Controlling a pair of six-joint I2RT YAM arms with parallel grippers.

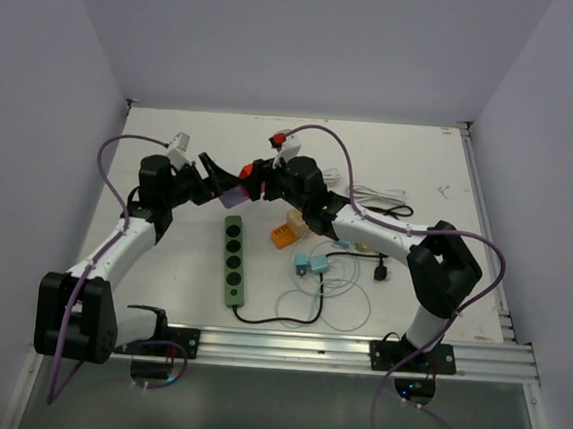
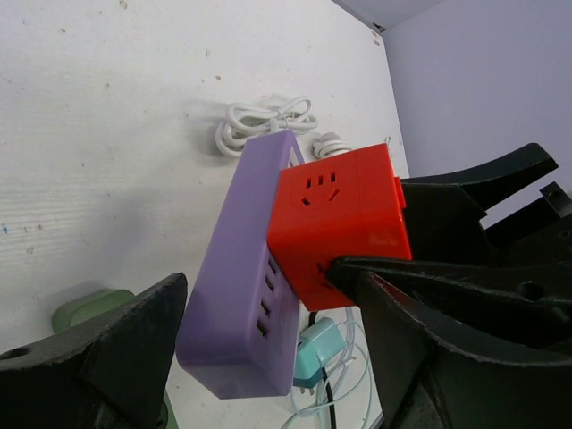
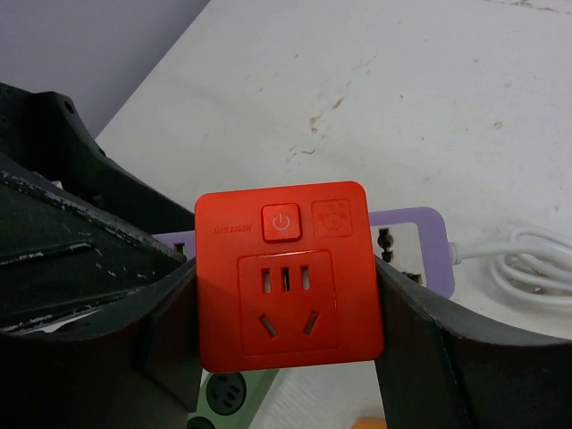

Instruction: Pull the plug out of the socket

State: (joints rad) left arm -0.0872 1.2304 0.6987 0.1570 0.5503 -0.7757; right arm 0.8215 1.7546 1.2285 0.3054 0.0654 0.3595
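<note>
Task item: the red cube adapter (image 3: pixel 286 304) is plugged into the purple power strip (image 2: pixel 232 268). Both are held above the table (image 1: pixel 417 154), over its middle and toward the far edge.
Right claw: the right gripper (image 3: pixel 286 268) is clenched on the red cube adapter, with one finger flat against each side.
Left claw: the left gripper (image 2: pixel 257 273) straddles the purple power strip and the cube's lower corner. Its jaws are spread wide; I cannot tell whether they are pressing.
Right wrist view only: the cube's front face shows a power button and socket slots. The strip's end shows behind it, with a purple rim and a white socket face.
Left wrist view only: the cube sits on the strip's broad face, toward one end.
Top view only: both arms bend inward from the near edge and their wrists meet.
Also on the table: a green power strip (image 1: pixel 233 260) lies flat below the grippers, and a white cable coil (image 1: pixel 380 196) lies to their right.
</note>
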